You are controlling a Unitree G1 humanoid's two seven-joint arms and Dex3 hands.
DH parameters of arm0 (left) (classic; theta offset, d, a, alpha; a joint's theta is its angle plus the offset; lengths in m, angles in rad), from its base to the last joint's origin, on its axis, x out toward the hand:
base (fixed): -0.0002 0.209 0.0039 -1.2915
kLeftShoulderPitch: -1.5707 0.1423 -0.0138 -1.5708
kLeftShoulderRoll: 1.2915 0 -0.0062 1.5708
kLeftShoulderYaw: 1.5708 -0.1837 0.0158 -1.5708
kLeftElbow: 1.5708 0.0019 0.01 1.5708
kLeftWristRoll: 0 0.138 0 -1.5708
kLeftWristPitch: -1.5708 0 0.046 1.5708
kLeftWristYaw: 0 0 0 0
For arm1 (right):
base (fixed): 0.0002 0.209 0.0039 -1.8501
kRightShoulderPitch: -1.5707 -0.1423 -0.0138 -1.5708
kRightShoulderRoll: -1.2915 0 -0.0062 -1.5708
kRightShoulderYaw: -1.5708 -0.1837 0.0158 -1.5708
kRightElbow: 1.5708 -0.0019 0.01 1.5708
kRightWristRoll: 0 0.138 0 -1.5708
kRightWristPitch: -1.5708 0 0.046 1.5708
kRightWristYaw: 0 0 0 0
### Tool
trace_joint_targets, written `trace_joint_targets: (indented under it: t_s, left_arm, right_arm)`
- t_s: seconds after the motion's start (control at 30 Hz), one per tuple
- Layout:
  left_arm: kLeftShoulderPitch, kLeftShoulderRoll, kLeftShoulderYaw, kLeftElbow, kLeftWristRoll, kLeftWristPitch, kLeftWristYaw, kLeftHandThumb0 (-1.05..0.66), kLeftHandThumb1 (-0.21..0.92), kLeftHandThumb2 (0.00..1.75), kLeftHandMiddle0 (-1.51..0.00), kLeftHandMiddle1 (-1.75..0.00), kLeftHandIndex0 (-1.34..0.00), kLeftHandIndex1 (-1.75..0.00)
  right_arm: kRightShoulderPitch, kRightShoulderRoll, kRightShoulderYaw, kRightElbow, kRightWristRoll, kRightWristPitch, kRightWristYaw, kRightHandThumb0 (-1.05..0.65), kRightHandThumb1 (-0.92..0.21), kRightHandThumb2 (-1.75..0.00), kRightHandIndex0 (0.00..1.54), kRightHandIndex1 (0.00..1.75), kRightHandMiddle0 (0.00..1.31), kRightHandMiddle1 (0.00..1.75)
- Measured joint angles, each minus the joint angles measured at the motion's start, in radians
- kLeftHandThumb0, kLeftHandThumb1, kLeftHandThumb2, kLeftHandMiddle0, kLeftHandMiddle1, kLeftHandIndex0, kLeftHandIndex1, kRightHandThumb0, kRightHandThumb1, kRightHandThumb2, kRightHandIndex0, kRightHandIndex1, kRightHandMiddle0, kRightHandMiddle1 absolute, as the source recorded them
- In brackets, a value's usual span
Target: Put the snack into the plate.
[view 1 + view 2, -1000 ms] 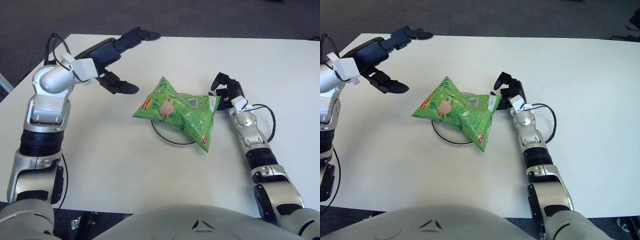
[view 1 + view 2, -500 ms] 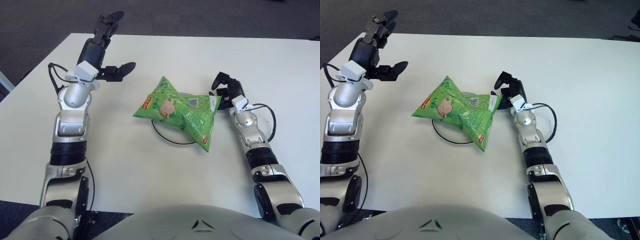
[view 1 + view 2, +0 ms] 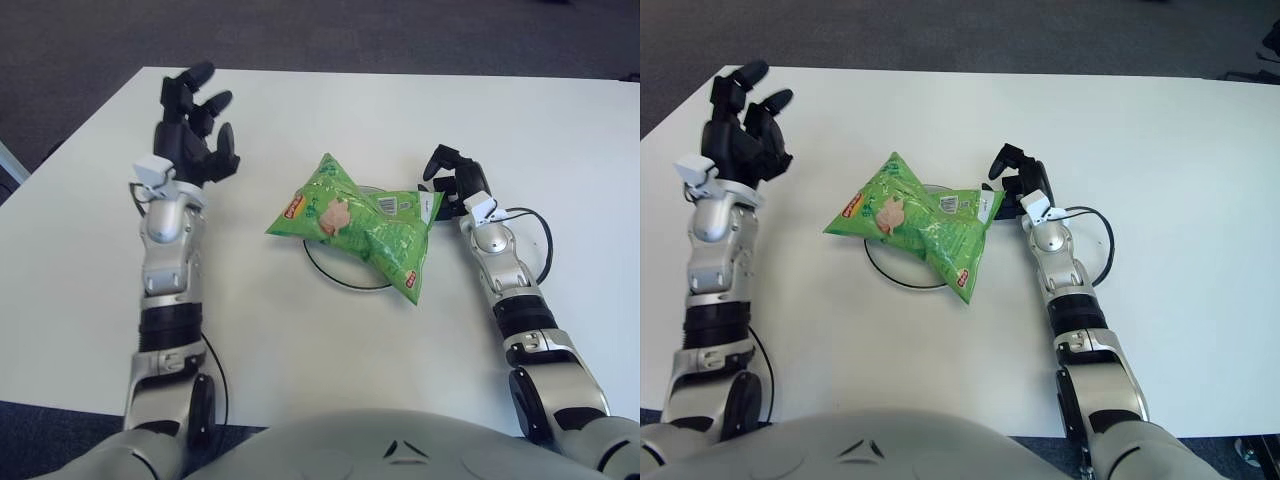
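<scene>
A green snack bag (image 3: 358,223) lies across a white plate (image 3: 335,270) with a dark rim near the table's middle, and also shows in the right eye view (image 3: 920,224). My right hand (image 3: 452,178) rests on the table just right of the bag's upper right corner, fingers curled, holding nothing. My left hand (image 3: 195,140) is raised to the left of the bag, well apart from it, fingers spread and empty.
The white table (image 3: 300,340) spreads under everything, with its far edge and left corner in view against dark carpet. A black cable (image 3: 535,240) loops on the table beside my right forearm.
My left arm has swung from reaching outward to standing with its forearm straight along the table and its hand upright. The bag, plate and right hand have not moved.
</scene>
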Motion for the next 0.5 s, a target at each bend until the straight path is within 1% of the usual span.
trace_joint_targets:
  t_s: [0.03,0.1,0.13,0.17,0.2,0.23,0.27,0.3,0.5]
  left_arm:
    - [0.004,-0.005,-0.002,0.014,0.002,-0.006,0.003,-0.56,0.63,0.94,-0.31,-1.31,-0.05,-1.45]
    - [0.007,-0.009,0.003,0.03,0.002,-0.034,0.015,-0.55,0.61,0.96,-0.32,-1.39,-0.08,-1.52]
    - [0.008,-0.011,0.005,0.035,0.001,-0.051,0.02,-0.44,0.59,0.99,-0.35,-1.46,-0.11,-1.57]
    - [0.011,-0.012,0.008,0.042,-0.001,-0.071,0.021,-0.29,0.52,1.09,-0.43,-1.56,-0.18,-1.63]
    - [0.021,-0.014,0.012,0.052,-0.007,-0.086,0.018,-0.19,0.47,1.15,-0.48,-1.63,-0.23,-1.67]
    - [0.025,-0.015,0.015,0.059,-0.014,-0.098,0.013,-0.15,0.44,1.19,-0.51,-1.65,-0.26,-1.68]
    - [0.034,-0.017,0.018,0.067,-0.028,-0.106,0.005,-0.1,0.33,1.3,-0.61,-1.69,-0.35,-1.68]
    - [0.042,-0.016,0.019,0.069,-0.038,-0.105,-0.005,-0.07,0.26,1.38,-0.67,-1.71,-0.42,-1.67]
    - [0.078,0.002,0.014,0.061,-0.059,-0.062,-0.045,-0.02,0.07,1.58,-0.83,-1.74,-0.59,-1.64]
  right_arm:
    - [0.0,0.0,0.0,0.001,0.0,0.0,0.001,-0.5,-0.28,-1.36,1.34,1.75,0.65,1.75]
    - [-0.002,0.001,0.001,0.0,0.0,0.0,0.005,-0.5,-0.28,-1.36,1.35,1.75,0.65,1.75]
    - [-0.001,0.0,0.001,0.0,0.0,0.0,0.006,-0.5,-0.28,-1.36,1.35,1.75,0.65,1.75]
    - [0.0,0.0,0.0,0.0,0.0,0.0,0.006,-0.5,-0.28,-1.36,1.35,1.75,0.65,1.75]
    - [0.0,0.0,0.001,0.001,0.0,0.0,0.006,-0.5,-0.28,-1.37,1.35,1.75,0.65,1.75]
    - [0.0,0.0,0.001,0.002,0.0,0.0,0.007,-0.5,-0.28,-1.37,1.35,1.75,0.65,1.75]
    - [0.0,0.0,0.001,0.002,0.0,-0.001,0.008,-0.5,-0.28,-1.37,1.34,1.75,0.65,1.75]
    - [-0.002,0.0,0.001,0.002,0.0,-0.003,0.008,-0.5,-0.28,-1.37,1.34,1.75,0.65,1.75]
    - [-0.018,-0.001,0.0,0.004,0.0,-0.009,0.015,-0.5,-0.27,-1.38,1.34,1.75,0.66,1.75]
